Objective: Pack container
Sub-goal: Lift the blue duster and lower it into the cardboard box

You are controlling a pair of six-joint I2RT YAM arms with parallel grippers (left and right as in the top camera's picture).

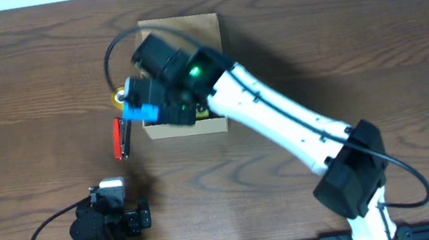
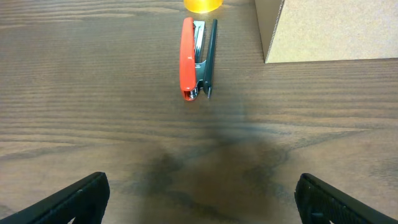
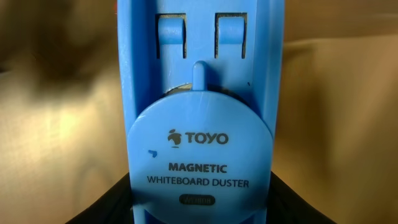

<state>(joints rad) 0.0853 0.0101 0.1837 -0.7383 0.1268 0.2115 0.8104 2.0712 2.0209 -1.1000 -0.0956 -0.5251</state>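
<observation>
The tan cardboard container [image 1: 203,29] stands open at the table's middle back; its side wall shows in the left wrist view [image 2: 323,31]. My right gripper [image 1: 145,104] is shut on a blue whiteboard duster [image 1: 141,112], holding it over the container's front-left corner. The duster [image 3: 199,112] fills the right wrist view, with the container's brown inside [image 3: 336,124] behind it. My left gripper [image 2: 199,199] is open and empty low at the front left, its fingers wide apart over bare table.
A red stapler [image 1: 119,138] lies on the table left of the container, also in the left wrist view [image 2: 189,59]. A yellow object [image 1: 120,95] sits beside the container's left side, partly hidden by my right gripper; it shows in the left wrist view [image 2: 202,5].
</observation>
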